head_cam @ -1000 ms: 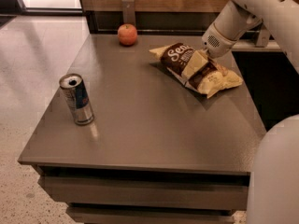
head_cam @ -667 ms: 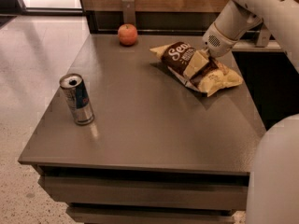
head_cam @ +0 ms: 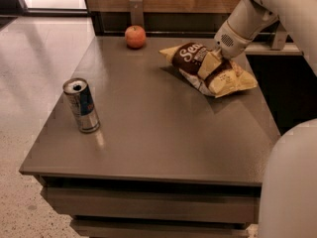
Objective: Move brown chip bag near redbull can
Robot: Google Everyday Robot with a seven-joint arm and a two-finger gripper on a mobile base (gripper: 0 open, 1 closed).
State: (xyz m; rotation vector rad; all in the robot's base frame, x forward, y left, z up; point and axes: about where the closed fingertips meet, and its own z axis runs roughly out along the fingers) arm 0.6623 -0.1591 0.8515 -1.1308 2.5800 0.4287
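We judge the task barely begun. The bag (head_cam: 192,55) lies near the far right corner of the table (head_cam: 163,138), and the can (head_cam: 81,105) stands upright by the left edge, nearer the front. The two are well apart, with most of the tabletop between them.

The end effector (head_cam: 214,59) is down on the middle of the bag, touching it, with the arm (head_cam: 247,19) reaching in from beyond the far right corner. It is clamped on the bag. We cannot tell whether the bag rests fully on the table or is tipped up a little.

What is left, as we read it, is a carry across to the left and front, and a release beside the can.

An apple (head_cam: 135,36) sits at the far edge, left of the bag and off the straight line to the can. Nothing stands on that line. The main risk we see is the wide bag knocking over the slim can on arrival.
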